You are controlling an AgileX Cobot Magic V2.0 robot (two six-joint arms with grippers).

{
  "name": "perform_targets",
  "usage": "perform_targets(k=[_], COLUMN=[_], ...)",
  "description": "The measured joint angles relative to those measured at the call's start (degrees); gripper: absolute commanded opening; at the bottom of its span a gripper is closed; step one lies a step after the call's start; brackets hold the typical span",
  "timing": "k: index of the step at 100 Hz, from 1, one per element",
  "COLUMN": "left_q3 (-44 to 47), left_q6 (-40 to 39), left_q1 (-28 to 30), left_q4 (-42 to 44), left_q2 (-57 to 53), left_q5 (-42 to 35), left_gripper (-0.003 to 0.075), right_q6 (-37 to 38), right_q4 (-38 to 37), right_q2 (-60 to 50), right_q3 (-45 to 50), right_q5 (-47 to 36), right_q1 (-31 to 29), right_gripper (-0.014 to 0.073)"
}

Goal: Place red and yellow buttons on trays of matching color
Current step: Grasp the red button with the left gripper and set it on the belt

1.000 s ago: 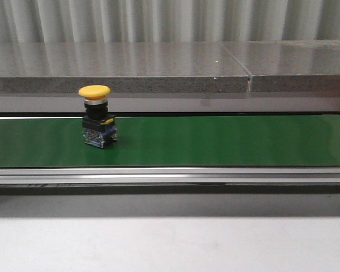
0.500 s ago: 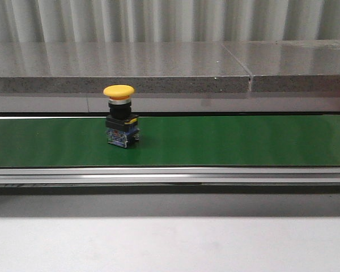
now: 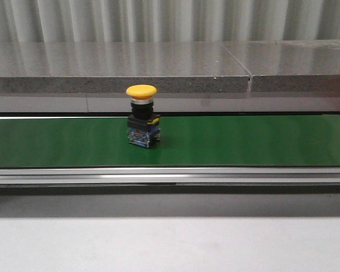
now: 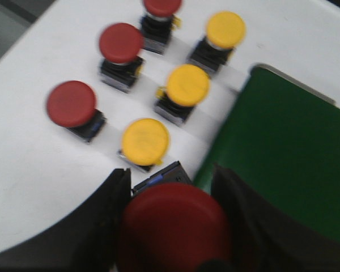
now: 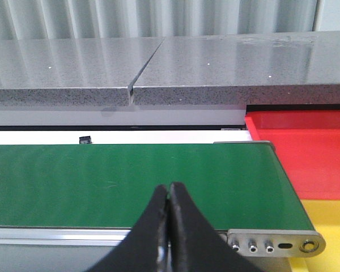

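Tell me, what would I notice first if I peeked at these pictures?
Probably the yellow button standing upright all alone on the long green belt, a little left of the middle. Next, the big red button held between the fingers of the left gripper, with three more red buttons and three yellow ones on the white table behind it. Bright red and yellow trays sit past the belt's end.
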Motion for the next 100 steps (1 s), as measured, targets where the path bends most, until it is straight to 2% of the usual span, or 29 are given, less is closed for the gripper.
perform_targets(k=[18, 32, 56, 80, 85, 92, 100], left_q3=[-2.32, -5.40, -11.84, -14.90, -14.90, -14.90, -14.90], left_q6=[1.41, 1.76, 2.64, 3.53, 3.53, 3.66, 4.03], left_q1=[-8.98, -12.89, -15.33, -15.77, -15.80, -15.80, -15.80], left_q4=[-0.12, 0.22, 0.75, 0.96, 1.12, 1.36, 1.60], left_q2=[3.11, 7.69, 15.89, 19.63, 20.07, 20.34, 20.42], left_q5=[1.31, 1.54, 3.80, 6.26, 6.87, 7.22, 7.48], left_gripper=[-0.0020, -0.0020, -0.0020, -0.0015, 0.0006, 0.0083, 0.0249], right_q6=[0.00, 0.00, 0.00, 0.00, 0.00, 0.00, 0.00], right_q4=[0.00, 0.00, 0.00, 0.00, 0.00, 0.00, 0.00], right_q2=[0.00, 0.00, 0.00, 0.00, 0.00, 0.00, 0.00], right_q3=[0.00, 0.00, 0.00, 0.00, 0.00, 0.00, 0.00], right_q5=[0.00, 0.00, 0.00, 0.00, 0.00, 0.00, 0.00], right_q1=[0.00, 0.00, 0.00, 0.00, 0.00, 0.00, 0.00], right_gripper=[-0.0067, -0.0067, -0.0067, -0.0067, -0.0067, -0.0067, -0.0067])
